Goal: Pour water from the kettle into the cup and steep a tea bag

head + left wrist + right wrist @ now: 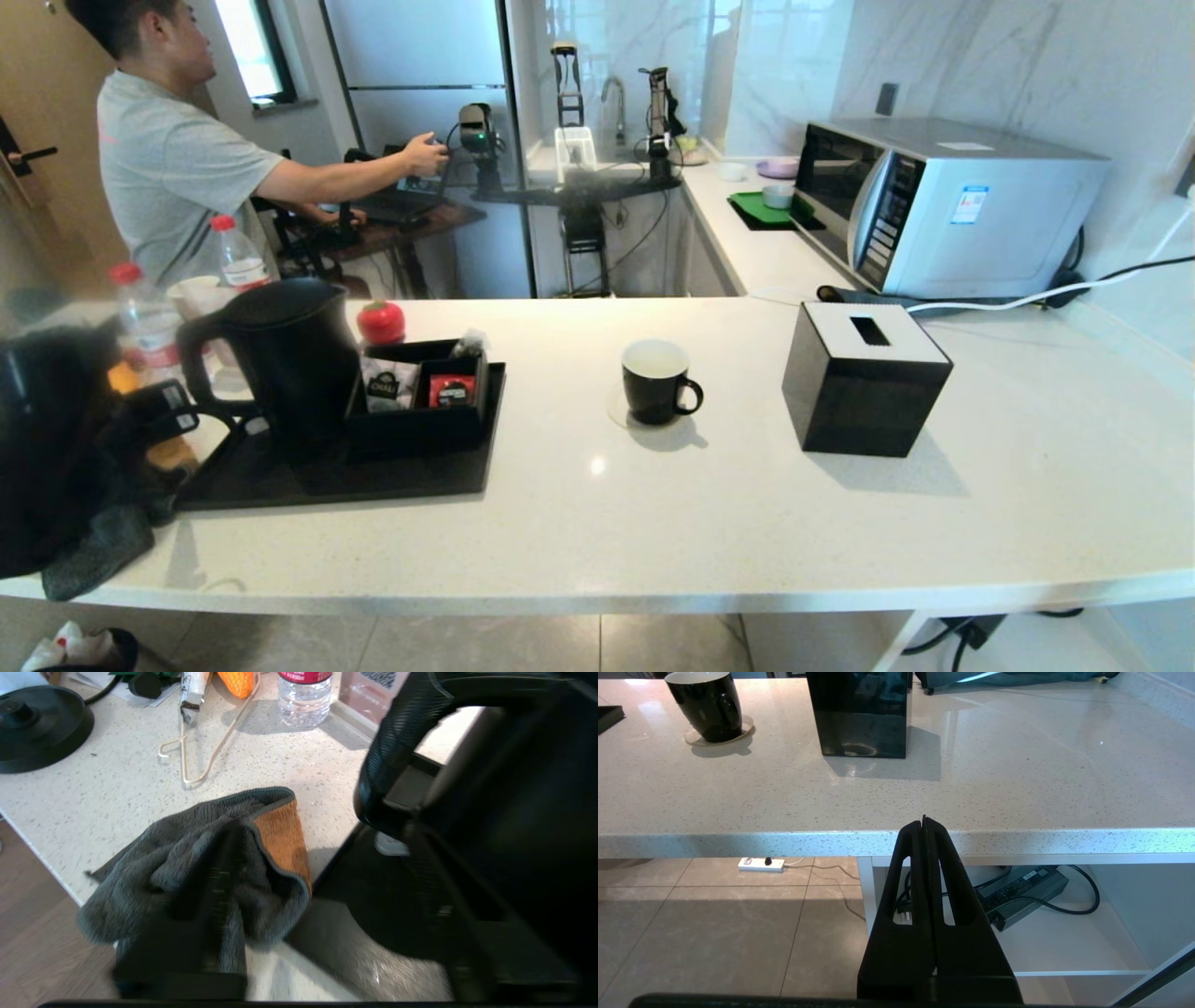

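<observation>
Our left pincer sits at the loop handle of the kettle, one finger on the far side of the handle and the other over the grey-and-orange cloth; it has not yet closed on the handle. The kettle stands upright on the black tray at the tabletop's left end, just beside a black organizer box holding a white sachet and a red sachet.

Our right pincer is pressed together with nothing between its fingers, held just off the tabletop's front edge, well apart from the task's things.

The cup rests on a coaster near the tabletop's middle, between the tray and the black tissue box, apart from both.
</observation>
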